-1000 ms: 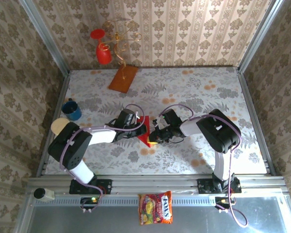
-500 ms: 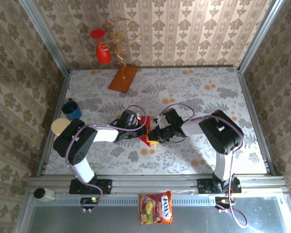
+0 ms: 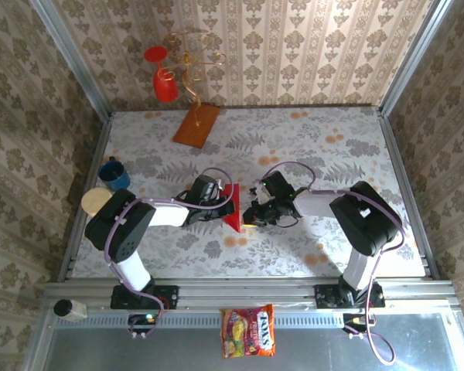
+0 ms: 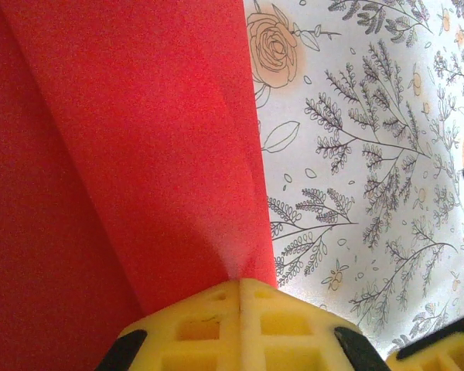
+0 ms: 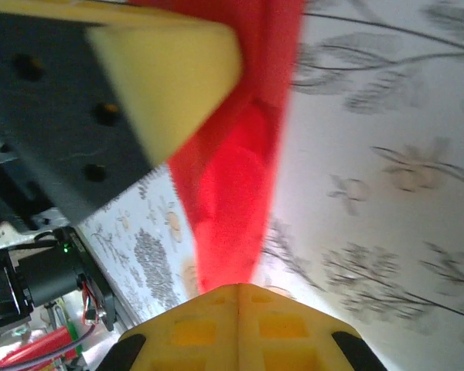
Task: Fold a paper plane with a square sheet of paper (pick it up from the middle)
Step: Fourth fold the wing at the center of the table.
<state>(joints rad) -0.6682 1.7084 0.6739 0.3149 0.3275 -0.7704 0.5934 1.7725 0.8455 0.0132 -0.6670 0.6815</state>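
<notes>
Near the counter (image 3: pixel 332 147) centre, the partly folded red paper sheet (image 3: pixel 233 210) sits between the two arms. Left end effector (image 4: pixel 241 284), fingers pressed together, pinches the sheet's left side; right end effector (image 5: pixel 238 289), likewise closed, is just off the sheet's right edge

The paper plane (image 3: pixel 233 210) lies near the middle of the counter (image 3: pixel 332 147). The left gripper (image 3: pixel 221 209) touches its left side and the right gripper (image 3: pixel 250 216) is just clear of its right. The board (image 3: pixel 196 125) stands behind it to the left. The mug (image 3: pixel 114 175) sits well to its left, and the candy bag (image 3: pixel 249 331) lies before it, past the counter's near edge.
</notes>
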